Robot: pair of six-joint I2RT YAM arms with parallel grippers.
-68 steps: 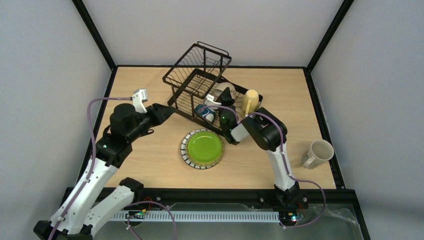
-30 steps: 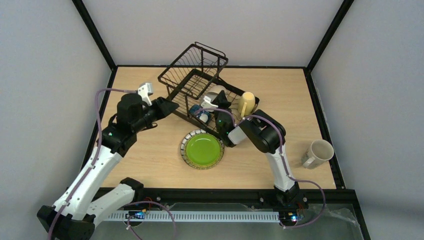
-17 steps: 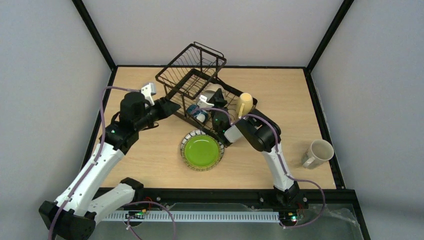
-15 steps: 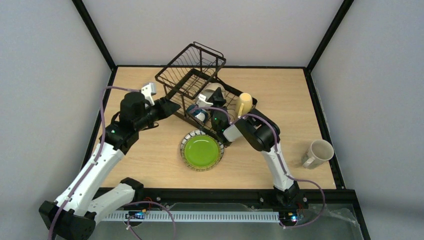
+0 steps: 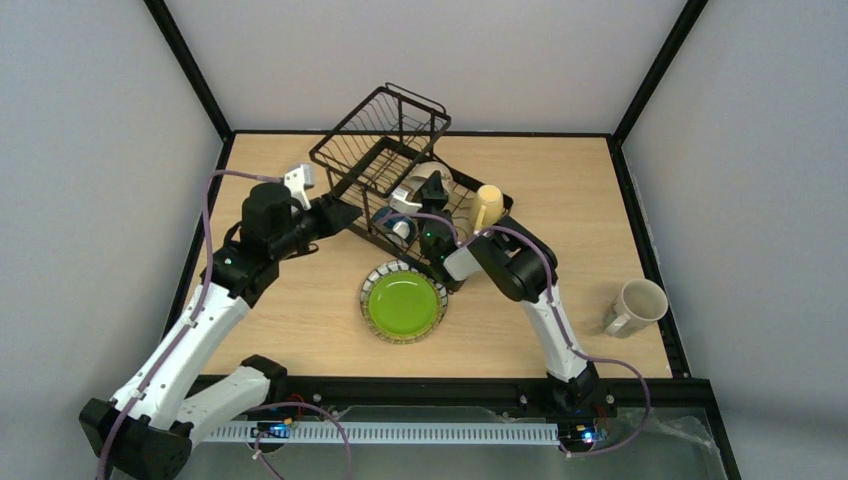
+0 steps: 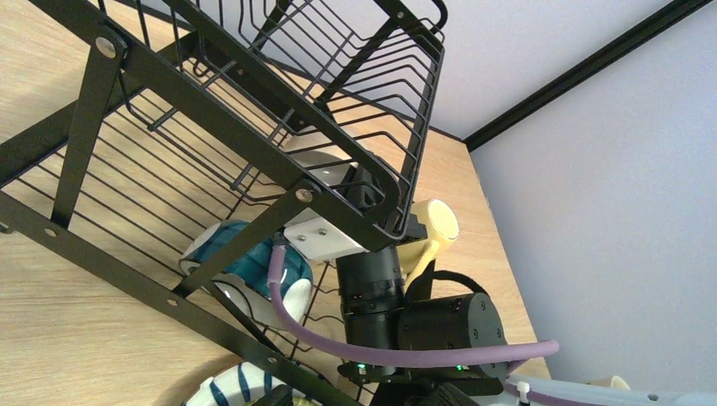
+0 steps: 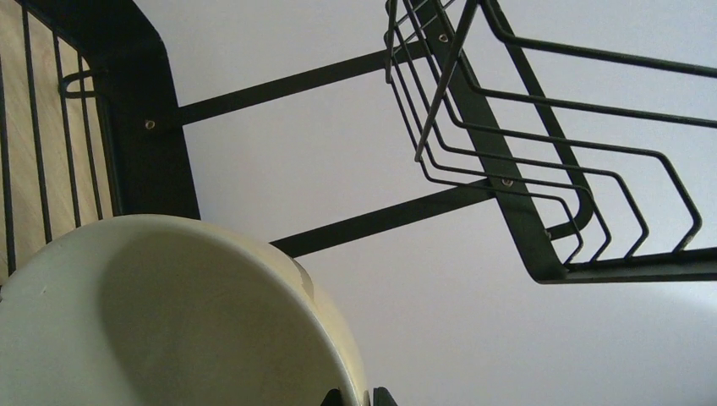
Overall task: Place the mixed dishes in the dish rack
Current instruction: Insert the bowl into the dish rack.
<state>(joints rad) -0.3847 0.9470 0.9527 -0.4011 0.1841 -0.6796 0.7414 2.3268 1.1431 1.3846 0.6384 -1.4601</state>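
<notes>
Green plate [image 5: 404, 301] is seen on the table, not yet loaded. Left gripper [image 5: 337, 215] is held spread-jawed at the dish rack [image 5: 385, 125] corner, probably for bracing. White bowl [image 7: 169, 321] is clamped by its rim in the right gripper [image 7: 356, 395], over the slotted tray.

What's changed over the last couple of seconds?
The right gripper, shut on the white bowl, carried it further into the black wire dish rack; rack and yellow mug slid left. The open left gripper advanced to the rack's corner. Striped-rim green plate shifted slightly; cream mug stayed.
</notes>
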